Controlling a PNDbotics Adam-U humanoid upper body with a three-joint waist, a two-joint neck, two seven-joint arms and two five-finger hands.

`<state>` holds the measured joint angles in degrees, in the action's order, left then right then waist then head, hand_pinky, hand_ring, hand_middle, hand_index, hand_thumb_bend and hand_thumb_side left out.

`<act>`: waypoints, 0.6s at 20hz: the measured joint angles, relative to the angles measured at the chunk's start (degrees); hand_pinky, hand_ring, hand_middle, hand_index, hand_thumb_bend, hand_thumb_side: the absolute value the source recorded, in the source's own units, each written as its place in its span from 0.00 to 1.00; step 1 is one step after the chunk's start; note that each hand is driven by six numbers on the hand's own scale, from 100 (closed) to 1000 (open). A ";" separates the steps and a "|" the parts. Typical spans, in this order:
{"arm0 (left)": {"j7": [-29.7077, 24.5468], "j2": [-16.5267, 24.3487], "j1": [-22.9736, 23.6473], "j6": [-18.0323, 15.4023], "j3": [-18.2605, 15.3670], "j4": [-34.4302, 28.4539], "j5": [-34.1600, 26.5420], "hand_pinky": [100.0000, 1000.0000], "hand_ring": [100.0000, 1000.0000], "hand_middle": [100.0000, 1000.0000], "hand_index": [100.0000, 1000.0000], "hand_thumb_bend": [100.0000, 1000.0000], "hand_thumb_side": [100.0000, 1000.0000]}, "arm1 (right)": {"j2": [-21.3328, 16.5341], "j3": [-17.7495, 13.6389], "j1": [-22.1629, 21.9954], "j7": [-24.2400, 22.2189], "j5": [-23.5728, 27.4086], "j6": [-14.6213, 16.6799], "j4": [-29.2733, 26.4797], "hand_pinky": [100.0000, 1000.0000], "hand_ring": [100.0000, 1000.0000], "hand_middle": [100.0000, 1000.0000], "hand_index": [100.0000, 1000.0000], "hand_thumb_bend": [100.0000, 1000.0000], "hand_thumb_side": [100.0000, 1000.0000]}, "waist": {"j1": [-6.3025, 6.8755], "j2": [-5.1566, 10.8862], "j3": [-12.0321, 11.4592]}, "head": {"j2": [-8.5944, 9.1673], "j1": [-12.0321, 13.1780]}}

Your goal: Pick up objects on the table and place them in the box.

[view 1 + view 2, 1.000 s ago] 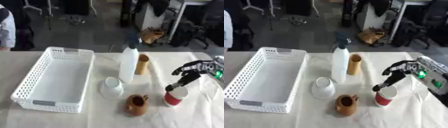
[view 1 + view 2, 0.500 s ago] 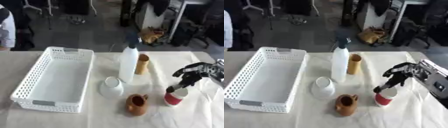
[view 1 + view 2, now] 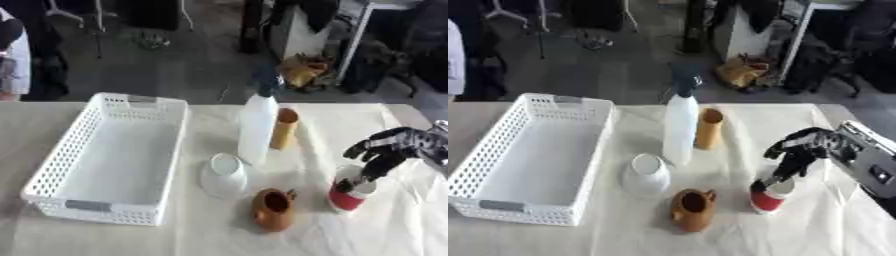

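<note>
A red cup with a white top (image 3: 352, 193) stands at the right of the cloth-covered table. My right hand (image 3: 805, 148) hangs just above and right of it, fingers bent downward and spread. One fingertip (image 3: 768, 181) touches the cup's rim; nothing is held. To the left stand a brown jug (image 3: 273, 209), an upturned white cup (image 3: 223, 173), a white spray bottle (image 3: 258, 126) and a tan tube-shaped cup (image 3: 283, 128). The white mesh basket (image 3: 66, 159) lies at the left with nothing in it. My left hand does not show.
A white wrinkled cloth (image 3: 210, 235) covers the table. Beyond the far edge are dark floor, chair legs and a brown bag (image 3: 302, 71). A person's sleeve (image 3: 16, 55) shows at the far left.
My right hand has sunk slightly toward the red cup, its fingertip now at the rim. The objects on the table have stayed in place.
</note>
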<state>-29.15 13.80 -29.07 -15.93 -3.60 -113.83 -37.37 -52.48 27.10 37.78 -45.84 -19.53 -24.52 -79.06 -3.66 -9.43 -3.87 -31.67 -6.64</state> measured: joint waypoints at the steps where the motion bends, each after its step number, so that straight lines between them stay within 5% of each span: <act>1: -0.03 0.00 0.00 0.11 -0.03 0.00 0.03 0.95 0.84 0.73 0.79 0.00 0.87 | -0.13 0.25 0.00 -0.03 0.00 0.03 -0.39 0.72 1.00 1.00 1.00 0.77 0.49 | -0.06 0.00 0.02 | 0.00 0.00; 12: 0.01 -0.03 0.00 0.90 -0.18 0.00 0.04 0.95 0.82 0.72 0.79 0.00 0.86 | -0.24 2.61 -0.04 -0.15 0.91 0.15 -1.37 0.63 0.97 1.00 1.00 0.73 0.38 | -0.36 0.00 -0.07 | -0.02 -0.04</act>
<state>-29.14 13.77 -29.06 -15.03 -3.78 -113.83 -37.33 -52.72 29.71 37.74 -45.99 -18.62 -24.37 -80.43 -4.02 -9.43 -3.94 -31.69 -6.68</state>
